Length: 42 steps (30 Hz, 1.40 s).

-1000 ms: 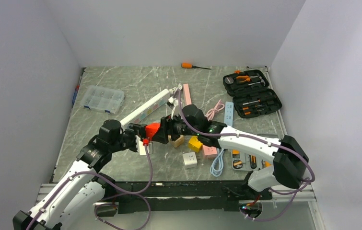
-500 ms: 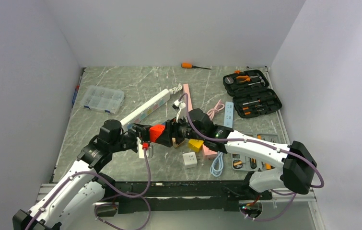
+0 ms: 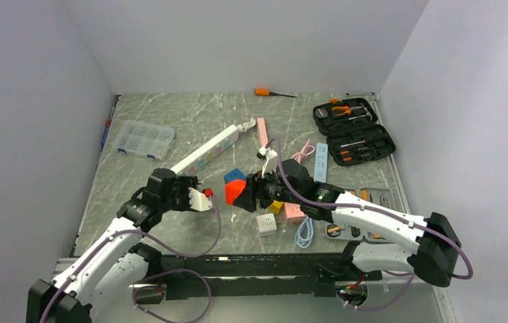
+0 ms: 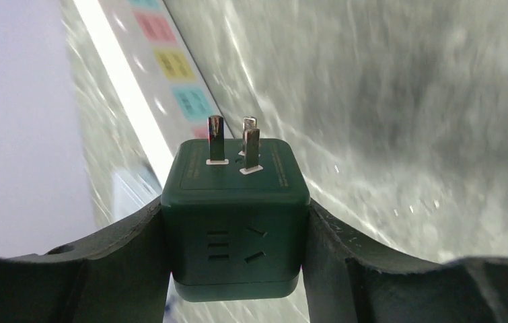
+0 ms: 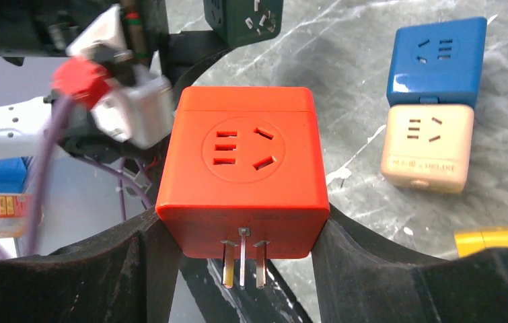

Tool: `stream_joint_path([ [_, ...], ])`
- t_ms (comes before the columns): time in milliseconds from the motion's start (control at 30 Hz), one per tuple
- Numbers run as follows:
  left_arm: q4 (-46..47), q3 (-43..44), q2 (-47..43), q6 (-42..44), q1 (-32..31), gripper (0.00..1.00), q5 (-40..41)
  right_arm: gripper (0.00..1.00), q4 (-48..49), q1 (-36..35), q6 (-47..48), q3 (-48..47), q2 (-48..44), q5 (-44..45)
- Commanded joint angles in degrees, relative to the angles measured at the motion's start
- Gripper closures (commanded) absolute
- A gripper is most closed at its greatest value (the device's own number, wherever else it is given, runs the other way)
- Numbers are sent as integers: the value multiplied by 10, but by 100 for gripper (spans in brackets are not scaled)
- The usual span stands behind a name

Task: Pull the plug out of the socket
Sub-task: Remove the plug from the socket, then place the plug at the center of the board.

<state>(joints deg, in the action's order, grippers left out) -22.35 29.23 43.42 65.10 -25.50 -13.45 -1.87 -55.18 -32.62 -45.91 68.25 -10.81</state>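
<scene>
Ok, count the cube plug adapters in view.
7: dark green plastic cube in the left jaws; orange cube in the right jaws; blue cube beside beige cube on the table; yellow cube, pink cube, white cube near the right arm. More may be hidden.

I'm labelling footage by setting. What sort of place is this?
Probably a robot test booth for electrical tasks: plain white walls enclose a marble-patterned table holding an open tool case, a power strip and coloured cube sockets.
</scene>
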Motion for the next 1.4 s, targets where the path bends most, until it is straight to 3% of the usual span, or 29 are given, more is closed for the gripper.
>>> stream_joint_path([
  [0, -18, -6, 12, -20, 4, 100, 156, 100, -13, -1, -6, 14, -37, -1],
  [300, -55, -18, 7, -60, 2, 100, 148, 100, -50, -3, 6, 21, -40, 31],
  [467, -105, -13, 77, -125, 2, 100, 160, 100, -118, 0, 22, -2, -62, 122],
  [633, -107, -21, 127, -162, 2, 100, 176, 100, -192, 24, 34, -52, -27, 184],
  [867, -108, -18, 140, -204, 2, 100, 141, 100, -267, 105, -3, -69, -11, 236],
  [1167, -141, 81, 157, -293, 1, 100, -1, 100, -323, 270, -32, -47, 10, 236],
  [1367, -136, 132, 197, -335, -33, 100, -38, 100, -303, 302, -21, -55, 69, 251],
])
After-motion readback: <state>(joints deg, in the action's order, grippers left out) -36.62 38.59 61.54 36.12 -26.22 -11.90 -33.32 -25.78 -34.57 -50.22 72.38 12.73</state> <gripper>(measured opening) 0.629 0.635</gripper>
